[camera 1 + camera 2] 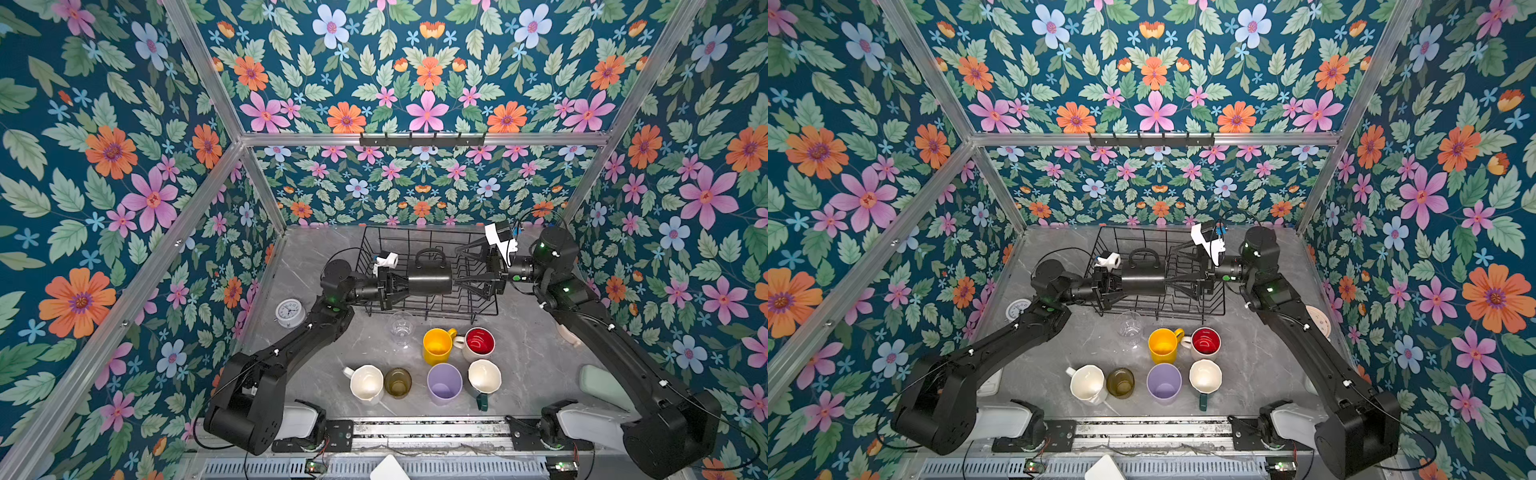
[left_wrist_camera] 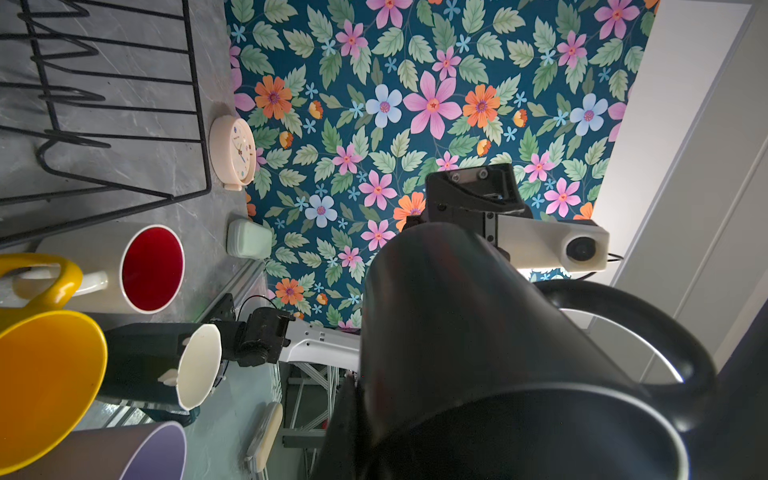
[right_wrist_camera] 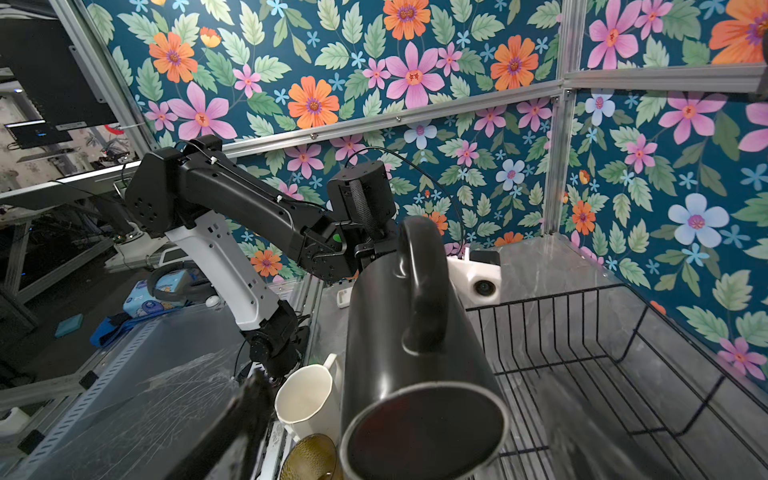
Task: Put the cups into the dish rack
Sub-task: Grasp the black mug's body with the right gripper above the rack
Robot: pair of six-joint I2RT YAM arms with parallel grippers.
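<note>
Top views: left claw (image 1: 400, 285) is clamped on the black mug (image 1: 430, 277), held sideways over the rack (image 1: 482, 311) at the back edge of the counter (image 1: 523, 357); right claw (image 1: 457, 267) gapes apart at its base.

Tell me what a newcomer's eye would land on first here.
The black mug, held sideways over the dish rack by the left gripper, with the open right gripper at its opposite end. Next, the bright yellow mug, red-inside mug and lilac tumbler, upright on the table before the rack. Loud floral wallpaper surrounds everything.
</note>
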